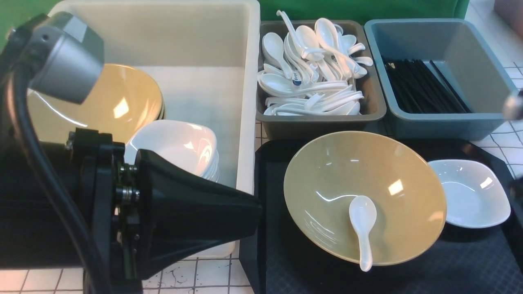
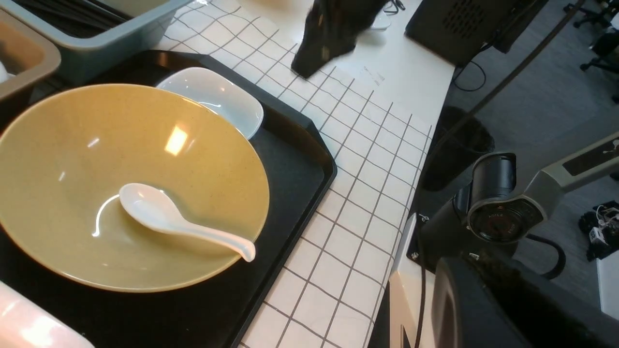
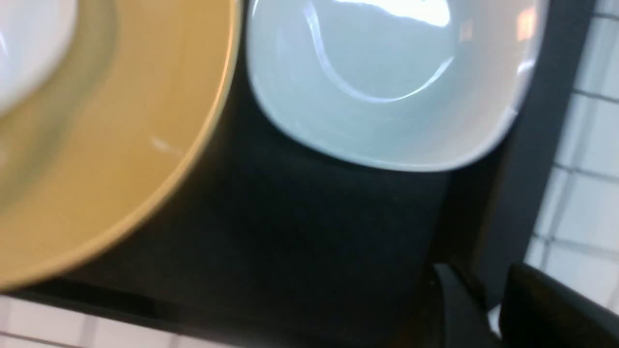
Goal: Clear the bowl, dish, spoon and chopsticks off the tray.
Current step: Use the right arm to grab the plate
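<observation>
Front view: the white tub [image 1: 249, 81] fills the left and holds stacked yellow bowls [image 1: 122, 102] and white dishes [image 1: 179, 147]. Just right of it lies the black tray [image 1: 408, 269]. The bowl [image 1: 392, 204] sits on the tray's middle, and behind it stand a grey bin [image 1: 327, 122] of white spoons and a blue-grey bin [image 1: 445, 120] of black chopsticks [image 1: 421, 90]. The dish [image 1: 470, 200] rests on the tray just right of the bowl. The spoon [image 1: 363, 228] lies in the bowl, scoop down and handle on the near rim. The right gripper [image 3: 483, 285] hangs over the tray's edge near the dish, its fingers almost together and pinching nothing. The left arm [image 1: 81, 183] looms before the tub; I cannot tell how the left gripper stands.
</observation>
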You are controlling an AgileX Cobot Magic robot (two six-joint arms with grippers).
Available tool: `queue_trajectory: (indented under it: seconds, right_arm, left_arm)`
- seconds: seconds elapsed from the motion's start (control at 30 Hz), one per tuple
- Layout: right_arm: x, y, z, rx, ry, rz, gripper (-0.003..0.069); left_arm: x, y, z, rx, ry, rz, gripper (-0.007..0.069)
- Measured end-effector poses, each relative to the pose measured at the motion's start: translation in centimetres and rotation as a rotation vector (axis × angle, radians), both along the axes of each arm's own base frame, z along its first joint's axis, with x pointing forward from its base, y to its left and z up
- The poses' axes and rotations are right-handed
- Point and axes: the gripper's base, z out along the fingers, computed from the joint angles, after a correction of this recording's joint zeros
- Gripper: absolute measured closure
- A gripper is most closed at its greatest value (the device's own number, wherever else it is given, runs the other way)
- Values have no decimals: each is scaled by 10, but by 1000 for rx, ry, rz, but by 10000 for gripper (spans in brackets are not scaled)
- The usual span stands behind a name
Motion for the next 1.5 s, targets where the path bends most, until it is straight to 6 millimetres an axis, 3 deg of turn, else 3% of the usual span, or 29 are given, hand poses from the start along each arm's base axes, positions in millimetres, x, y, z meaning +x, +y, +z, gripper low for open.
queue_trajectory:
  seconds: [0.23,0.37,0.47,0.7,0.83,1.07,1.17,1.37,1.5]
  right_arm:
    - [3,11,-49,-108,-260,368,254]
    - [3,21,-66,-201,-234,681,137]
    - [6,22,-75,-225,-218,763,99]
    - [21,23,-100,-241,-206,797,91]
    - [30,23,-103,-261,-240,810,92]
    - [38,24,-108,-293,-279,842,186]
    - [37,25,-109,-297,-269,870,272]
    - [34,25,-111,-306,-222,961,523]
    - [33,24,-107,-319,-217,993,526]
  left_arm:
    - [0,0,0,0,0,0,625]
    - [0,0,0,0,0,0,625]
    - [0,0,0,0,0,0,625]
    - [0,0,0,0,0,0,625]
    - [0,0,0,0,0,0,625]
    - [0,0,0,0,0,-1,625]
    - [0,0,0,1,1,-1,625]
    - [-2,0,-1,8,9,-16,625]
    - [-3,0,-1,11,13,-23,625]
